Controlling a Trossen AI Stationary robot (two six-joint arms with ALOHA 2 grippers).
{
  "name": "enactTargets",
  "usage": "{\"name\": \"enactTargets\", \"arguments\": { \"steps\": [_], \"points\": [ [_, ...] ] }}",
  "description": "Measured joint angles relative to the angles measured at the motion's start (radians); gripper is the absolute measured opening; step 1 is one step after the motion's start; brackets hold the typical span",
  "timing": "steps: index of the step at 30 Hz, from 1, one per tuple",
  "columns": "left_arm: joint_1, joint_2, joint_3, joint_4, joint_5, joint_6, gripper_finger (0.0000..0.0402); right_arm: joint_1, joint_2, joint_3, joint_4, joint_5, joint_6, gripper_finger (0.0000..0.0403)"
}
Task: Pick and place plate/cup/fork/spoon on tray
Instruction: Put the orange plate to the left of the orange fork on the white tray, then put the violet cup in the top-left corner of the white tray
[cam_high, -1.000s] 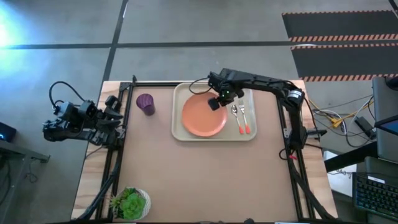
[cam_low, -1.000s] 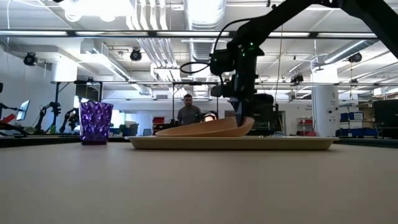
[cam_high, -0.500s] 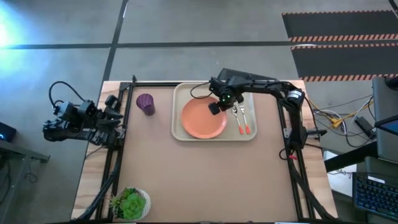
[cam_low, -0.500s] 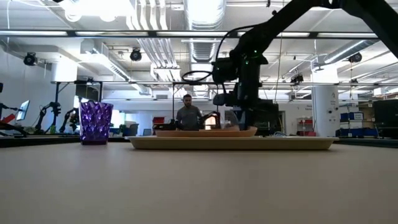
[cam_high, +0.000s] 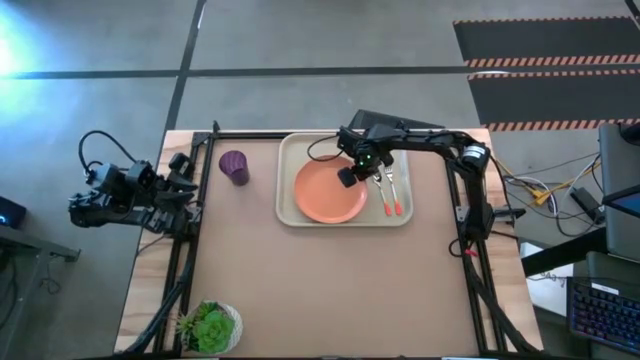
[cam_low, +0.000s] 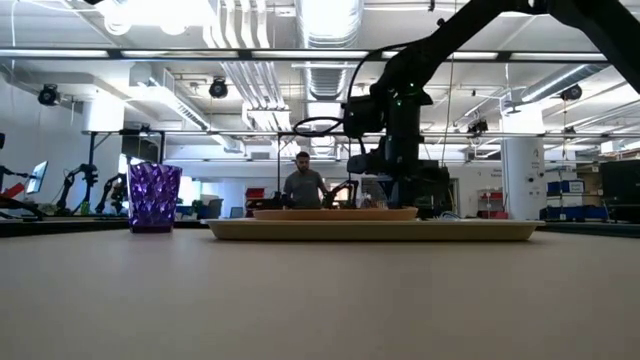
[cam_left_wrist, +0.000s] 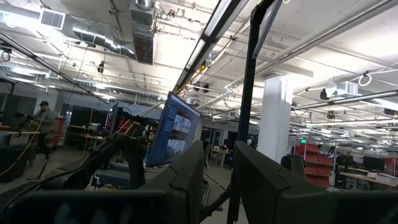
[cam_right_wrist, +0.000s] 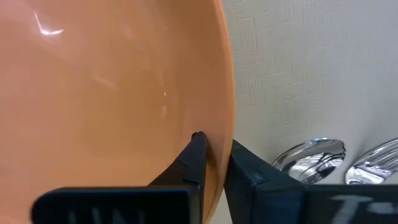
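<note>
The orange plate (cam_high: 325, 193) lies flat on the left half of the cream tray (cam_high: 287, 215); the low view shows it level (cam_low: 300, 213). My right gripper (cam_high: 347, 177) is starting to open at the plate's right rim. The spoon (cam_high: 378, 181) and fork (cam_high: 392, 186) lie side by side on the tray's right part. The purple cup (cam_high: 234, 166) stands upright on the table left of the tray. My left gripper (cam_left_wrist: 219, 180) is parked off the table's left edge, its fingers slightly apart and empty. My right gripper has the plate's right rim (cam_right_wrist: 222, 134) between its two fingers. One fingertip (cam_right_wrist: 196, 149) is on the plate's inner face and the other (cam_right_wrist: 244, 163) is outside the rim. The fingers come from above, slanting down. The plate lies flat on the tray.
A white pot with a green plant (cam_high: 210, 326) stands at the table's near left corner. Black frame rails (cam_high: 188, 250) run along the table's left and right edges. A person (cam_low: 303, 184) is far off in the room behind the table.
My right gripper has gone down and a little toward the near edge with the plate. The plate's right rim, which was raised so that the plate stood tilted, has come down; the plate now lies flat on the tray.
</note>
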Motion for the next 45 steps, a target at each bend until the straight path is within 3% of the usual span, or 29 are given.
{"name": "enactTargets", "arguments": {
  "steps": [14,17,22,25,29,38,45],
  "points": [
    [0.000,0.000,0.000,-0.003,-0.017,0.007,0.0073,0.001,-0.073,0.011,-0.111,0.077,0.002,0.0103],
    [0.000,0.000,0.013,-0.103,-0.167,0.075,0.0073,0.007,-0.104,0.012,-0.114,0.062,0.030,0.0106],
    [0.000,0.030,0.082,-0.502,-0.611,0.065,0.0073,0.055,-0.191,0.059,-0.089,0.006,0.075,0.0102],
    [0.000,0.079,0.119,-0.618,-0.645,0.021,0.0073,0.091,-0.245,0.117,-0.087,0.005,0.075,0.0101],
    [0.000,0.210,0.179,-0.731,-0.635,0.021,0.0085,0.141,-0.312,0.210,-0.071,0.005,0.075,0.0101],
    [0.008,0.654,0.403,-1.117,-0.681,-0.082,0.0171,0.252,-0.401,0.442,-0.037,0.014,-0.016,0.0100],
    [0.052,0.921,0.532,-1.201,-0.666,-0.110,0.0191,0.303,-0.409,0.570,-0.047,0.014,-0.127,0.0100]
  ]
}}
